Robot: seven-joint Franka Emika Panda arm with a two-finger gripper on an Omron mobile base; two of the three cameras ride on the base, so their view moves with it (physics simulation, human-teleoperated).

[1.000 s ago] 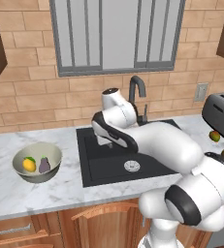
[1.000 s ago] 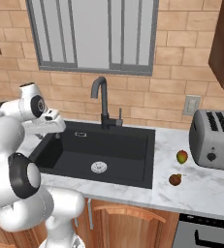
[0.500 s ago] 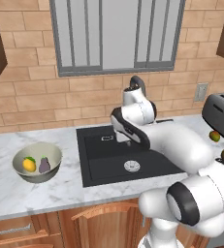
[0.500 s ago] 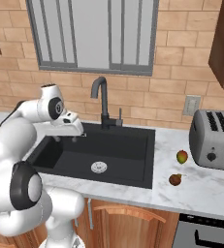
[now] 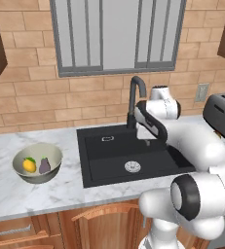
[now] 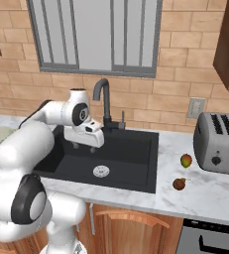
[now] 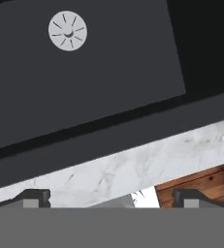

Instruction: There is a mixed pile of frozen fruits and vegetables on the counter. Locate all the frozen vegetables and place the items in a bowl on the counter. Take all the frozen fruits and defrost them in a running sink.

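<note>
The 2 frozen vegetables, a yellow-orange piece (image 5: 29, 165) and a purple-grey lump (image 5: 45, 166), already lie in the bowl (image 5: 55, 156) on the left of the desk (image 5: 16, 194); the 2 frozen fruits sit far right on the marble, the red-yellow-green oval (image 6: 186, 160) just beside the toaster (image 6: 220, 144) and the dark red-brown ball (image 6: 179, 184) nearer the front edge, apart from each other. The claw (image 6: 84, 145) hangs released and empty over the sink (image 6: 136, 163), near the tap (image 6: 104, 96). The step in hand looks to be fetching a fruit; best to carry the claw high over the basin rim, pick the ball first since it stands clear of the toaster, come down from above with fingers straddling it, and close gently so it does not roll.
</note>
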